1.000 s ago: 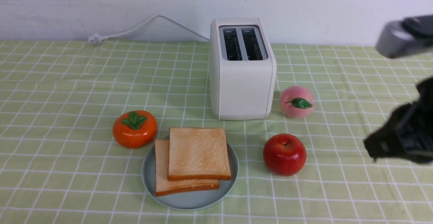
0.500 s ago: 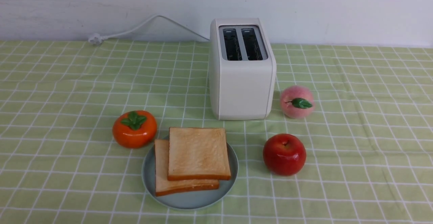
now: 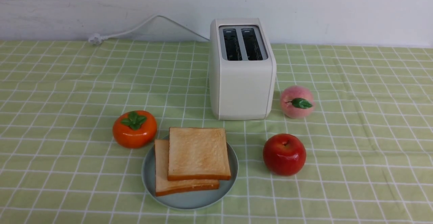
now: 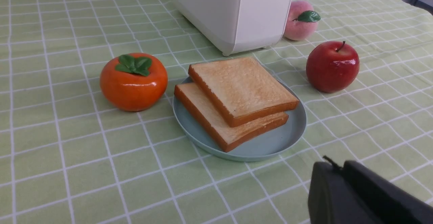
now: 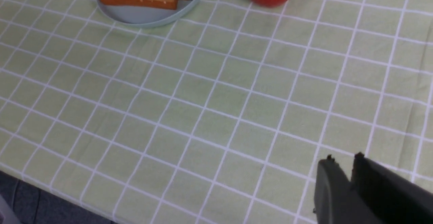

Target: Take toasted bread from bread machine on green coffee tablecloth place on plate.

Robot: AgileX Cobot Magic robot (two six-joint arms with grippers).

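Note:
Two slices of toasted bread lie stacked on the plate, the upper slice shifted right over the lower slice. Behind them stands the bread machine on the green coffee tablecloth, both its slots empty. Neither arm shows in the front view. In the left wrist view my left gripper hangs shut and empty, short of the plate and the toasted bread. My right gripper is shut but for a thin slit, empty, over bare cloth far from the plate.
An orange persimmon sits just off the plate's left side. A red apple sits right of the plate and a peach beside the bread machine. A white cord runs along the wall. The table's front edge is near my right gripper.
My right arm, seen at the right edge of the front view a second ago, has drawn back out of that view. Toast, plate and fruit have not moved.

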